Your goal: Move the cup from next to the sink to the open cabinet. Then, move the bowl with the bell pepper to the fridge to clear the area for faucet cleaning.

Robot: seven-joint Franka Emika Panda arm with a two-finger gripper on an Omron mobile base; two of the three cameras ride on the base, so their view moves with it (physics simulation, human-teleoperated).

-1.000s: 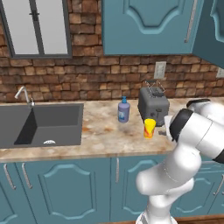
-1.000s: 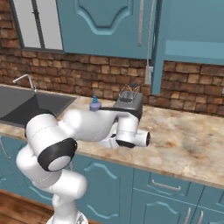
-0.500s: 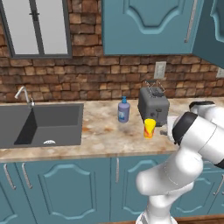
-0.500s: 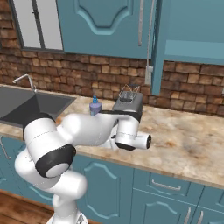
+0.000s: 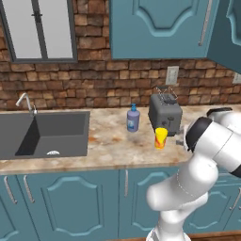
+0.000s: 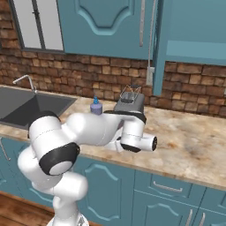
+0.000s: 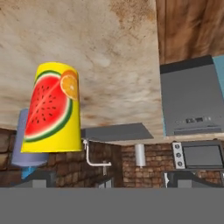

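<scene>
Wrist has swung a little rightward since a second ago; cup unmoved

Cup (image 5: 161, 138) stands upright on the worktop (image 5: 110, 143) just in front of the toaster (image 5: 164, 113), blue soap bottle (image 5: 133, 118) to its left, sink (image 5: 44, 134) well apart. Gripper (image 7: 105, 179) jaws spread wide, holding nothing; cup looms close in hand view

Cup (image 7: 52, 109): smooth, glossy yellow finish with printed fruit. Worktop (image 5: 110, 139): polished mottled stone. Toaster (image 5: 164, 113): brushed grey metal. Wall (image 5: 94, 84): rough brick.
</scene>
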